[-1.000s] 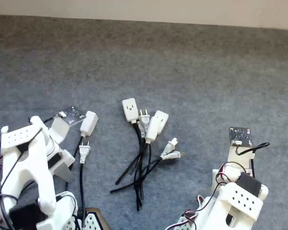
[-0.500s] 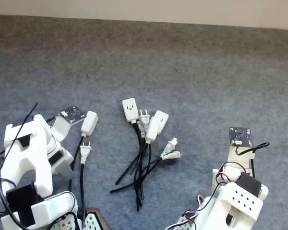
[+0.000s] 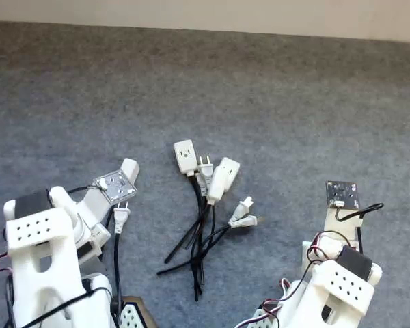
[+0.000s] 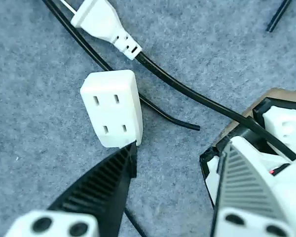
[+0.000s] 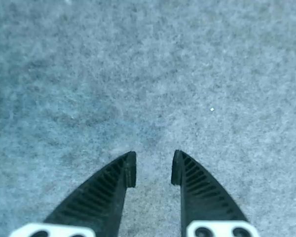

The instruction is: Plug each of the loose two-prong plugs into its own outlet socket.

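outlet socket point(image 4: 111, 106) touches one tip of the wide-spread left fingers point(image 4: 113, 177), two-prong plug point(image 4: 101, 22) and black cord point(image 4: 187, 91) just beyond; right fingers point(image 5: 113, 190) narrowly parted over carpeted worktop point(image 5: 138, 74).

Soft, even light covers the grey table point(image 3: 294, 102) in the high view, and the black cords point(image 3: 198, 253) cast only faint, short shadows. The white outlet block point(image 4: 111, 106) is bright without glare, its side face slightly shaded. A dim patch lies ahead of the right tool point(image 5: 153, 170).
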`<move>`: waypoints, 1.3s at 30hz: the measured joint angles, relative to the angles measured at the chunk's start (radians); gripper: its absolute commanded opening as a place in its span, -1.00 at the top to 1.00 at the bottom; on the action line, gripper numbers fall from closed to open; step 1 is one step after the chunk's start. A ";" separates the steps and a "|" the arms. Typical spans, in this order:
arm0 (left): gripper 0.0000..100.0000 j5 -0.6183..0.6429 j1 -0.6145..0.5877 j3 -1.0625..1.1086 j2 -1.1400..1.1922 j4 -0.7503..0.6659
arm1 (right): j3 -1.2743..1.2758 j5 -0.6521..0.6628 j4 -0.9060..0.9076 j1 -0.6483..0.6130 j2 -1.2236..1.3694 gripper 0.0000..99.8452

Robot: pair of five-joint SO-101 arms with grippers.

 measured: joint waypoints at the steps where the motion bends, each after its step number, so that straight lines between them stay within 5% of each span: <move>1: 0.43 0.000 -0.002 0.003 -0.006 0.000 | 0.000 0.000 0.000 0.000 0.000 0.74; 14: 0.42 -0.071 -0.153 -0.066 -0.048 -0.104 | 0.000 0.000 0.000 0.000 0.000 0.74; 29: 0.43 -0.098 -0.189 0.015 0.222 -0.465 | 0.000 0.000 0.000 0.000 0.000 0.74; 35: 0.98 -0.098 -0.160 0.015 0.313 -0.494 | 0.000 0.000 0.000 0.000 0.000 0.74; 39: 0.99 -0.098 -0.126 0.008 0.316 -0.493 | 0.000 0.000 0.000 0.000 0.000 0.74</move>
